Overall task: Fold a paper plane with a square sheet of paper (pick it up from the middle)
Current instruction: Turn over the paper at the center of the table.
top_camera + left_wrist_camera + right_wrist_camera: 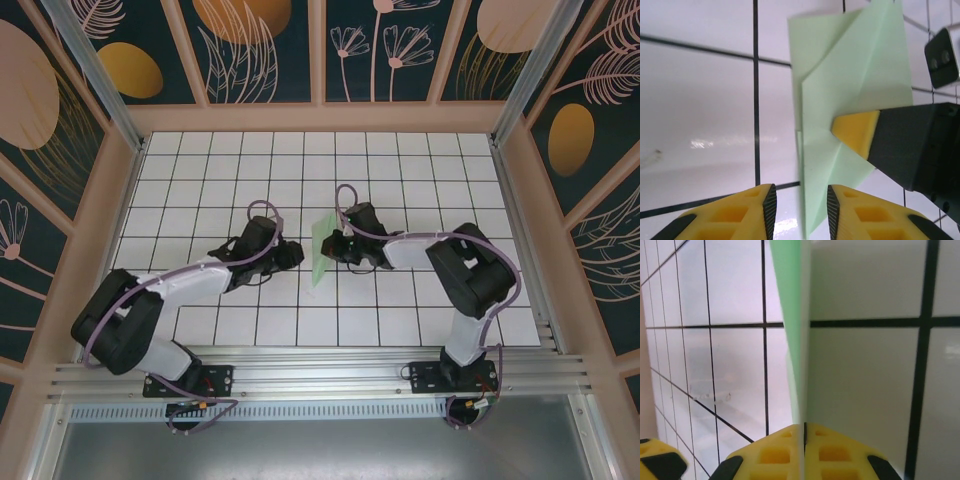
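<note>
**A:** Where's the sheet of paper (322, 250)?
**B:** Part-folded and standing on edge, pinched tight in your right gripper (804, 432).
**A:** And my left gripper (800, 200)?
**B:** Just across the sheet from the right gripper, jaws parted, gripping nothing. The sheet's edge lines up with their gap.
**A:** How do I take it?
**B:** Hold the right pinch firm, come in square, and close slowly so the folded layers don't skew
</note>
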